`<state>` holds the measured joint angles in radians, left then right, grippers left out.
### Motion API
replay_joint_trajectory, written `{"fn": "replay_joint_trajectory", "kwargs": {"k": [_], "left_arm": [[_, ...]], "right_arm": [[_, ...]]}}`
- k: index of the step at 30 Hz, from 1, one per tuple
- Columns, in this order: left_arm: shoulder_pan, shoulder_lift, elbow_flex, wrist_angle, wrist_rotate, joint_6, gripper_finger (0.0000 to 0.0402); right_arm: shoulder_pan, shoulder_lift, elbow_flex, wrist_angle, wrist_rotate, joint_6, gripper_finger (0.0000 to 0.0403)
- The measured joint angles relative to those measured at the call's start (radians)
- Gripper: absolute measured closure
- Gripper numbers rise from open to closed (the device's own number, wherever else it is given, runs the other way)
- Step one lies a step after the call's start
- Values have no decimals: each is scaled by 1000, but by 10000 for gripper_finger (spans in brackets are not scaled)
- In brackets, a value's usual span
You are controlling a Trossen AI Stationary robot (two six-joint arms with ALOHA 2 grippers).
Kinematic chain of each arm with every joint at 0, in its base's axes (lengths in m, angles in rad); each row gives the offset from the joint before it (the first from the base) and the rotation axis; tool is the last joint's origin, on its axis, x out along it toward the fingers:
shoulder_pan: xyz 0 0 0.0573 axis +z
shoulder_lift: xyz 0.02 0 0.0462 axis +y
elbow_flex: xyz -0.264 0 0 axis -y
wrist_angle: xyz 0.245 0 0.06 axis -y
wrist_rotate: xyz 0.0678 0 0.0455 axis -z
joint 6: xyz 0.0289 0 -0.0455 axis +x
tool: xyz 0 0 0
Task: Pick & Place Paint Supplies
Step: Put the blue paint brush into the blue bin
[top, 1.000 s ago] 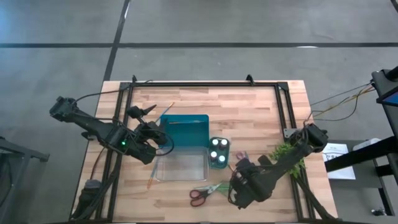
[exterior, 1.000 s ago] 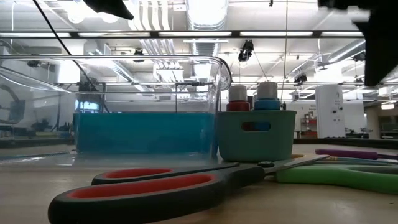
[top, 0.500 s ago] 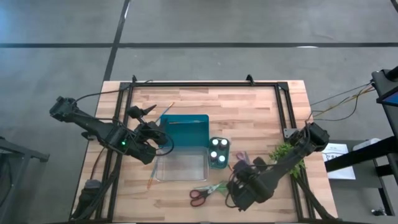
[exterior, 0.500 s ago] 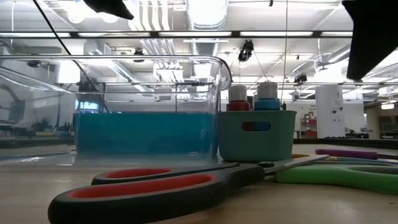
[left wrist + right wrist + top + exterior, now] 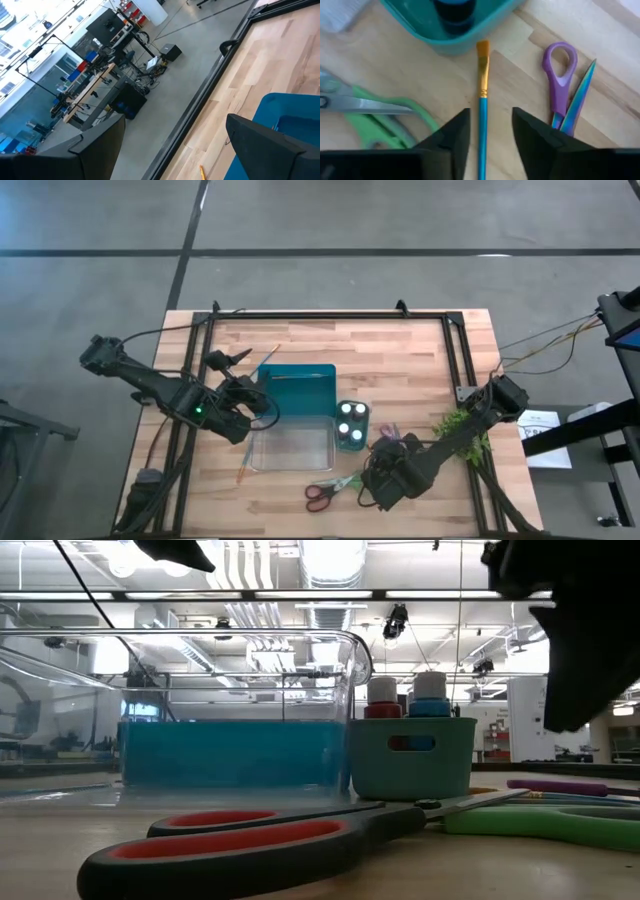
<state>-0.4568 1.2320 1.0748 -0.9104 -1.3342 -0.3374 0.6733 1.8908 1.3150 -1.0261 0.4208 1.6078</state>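
Open-fingered, my right pincer [image 5: 487, 145] hangs near the worktop's front edge, straddling the blue-handled brush [image 5: 482, 107] lengthwise so closing should pinch its thin shaft squarely.

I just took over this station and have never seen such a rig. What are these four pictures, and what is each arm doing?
Two dark robot arms work at a wooden table. One camera looks straight down, one sits at table height, and one rides on each wrist. The left gripper waits beside the teal tray, open and empty. The right gripper hangs open over a blue-handled brush, holding nothing. Beside that brush lie the purple scissors and the green scissors. A small teal cup holds the paint bottles, next to a clear bin. A green sprig lies near the right arm.
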Motion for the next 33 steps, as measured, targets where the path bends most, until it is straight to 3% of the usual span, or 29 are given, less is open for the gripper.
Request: {"fn": "replay_joint_trajectory", "kwargs": {"k": [6,29,33], "left_arm": [[0,0,0,0,0,0,48],[0,0,0,4,0,0,48],[0,0,0,4,0,0,48]], "right_arm": [[-22,-2,-65,114,1,-41,231],[-62,-8,-261,380,30,-63,231],[-69,-8,-272,398,37,-74,249]]}}
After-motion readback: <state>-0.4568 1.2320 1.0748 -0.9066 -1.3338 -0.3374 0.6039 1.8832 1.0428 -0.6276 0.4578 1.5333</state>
